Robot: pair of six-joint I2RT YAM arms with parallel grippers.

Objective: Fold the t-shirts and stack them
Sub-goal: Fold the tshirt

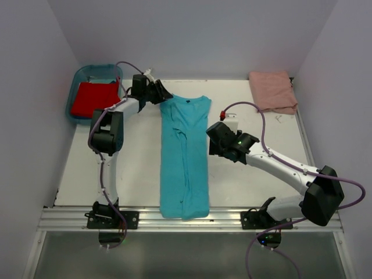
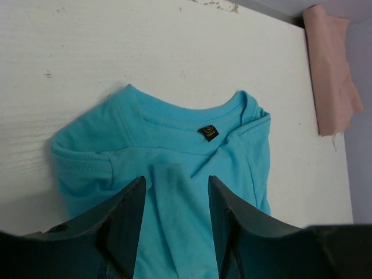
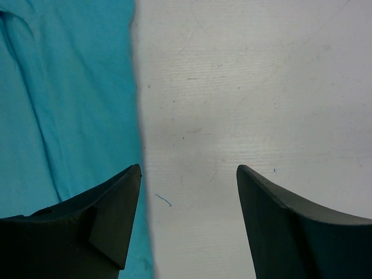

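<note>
**A:** How many t-shirts do you count?

**B:** Three, one of each colour: a turquoise soft cloth t-shirt (image 1: 185, 151), a pale salmon-pink cloth t-shirt (image 1: 272, 90) and a red cloth t-shirt (image 1: 93, 99).

**A:** Where does each one lie?

**B:** The turquoise one lies in the middle of the white worktop (image 1: 128, 163). It is folded lengthwise into one long narrow strip, with the collar at the far end and the hem at the near edge, between the two arm bases. One small dark neck label (image 2: 209, 132) shows inside the collar. The pink one is a folded pad at the far right corner. The red one sits in the single blue plastic tub (image 1: 75, 93) at the far left corner. All three are well apart.

**A:** And the claws?

**B:** There are two. The left claw (image 2: 175, 179) hangs over the collar end of the turquoise shirt with its two fingers partly apart. One raised ridge of turquoise cloth runs between them with a gap on either side, so it has hold of nothing.

**A:** The right one?

**B:** The right claw (image 3: 189, 168) is low over the worktop, just beside the strip's right edge and about halfway along it. Its fingers stand wide apart with bare worktop between them. One finger overlaps the shirt's edge and the other is over the white surface. It holds nothing.
</note>
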